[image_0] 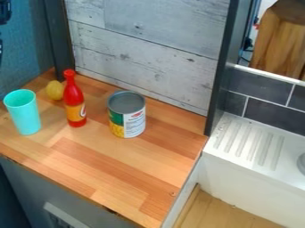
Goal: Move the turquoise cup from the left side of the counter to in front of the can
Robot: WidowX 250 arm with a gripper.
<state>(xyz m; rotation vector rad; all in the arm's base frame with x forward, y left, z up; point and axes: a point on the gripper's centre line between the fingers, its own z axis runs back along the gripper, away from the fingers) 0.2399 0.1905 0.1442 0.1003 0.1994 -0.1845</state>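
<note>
A turquoise cup (24, 112) stands upright at the left of the wooden counter (113, 167). Just behind and right of it is a yellow, lemon-like object (55, 90). A red bottle with an orange label (74, 101) stands upright between the cup and a metal can (127, 115). The can is upright, with a grey top and a green, white and yellow label. A small piece of black hardware (5, 12), possibly part of the arm, juts in at the upper left edge.
A whitewashed plank wall (146, 49) with dark posts backs the counter. To the right, at a lower level, is a white sink unit with a ridged drainboard (250, 142), below dark tiles (262, 95). A wooden block (278, 40) stands behind the tiles.
</note>
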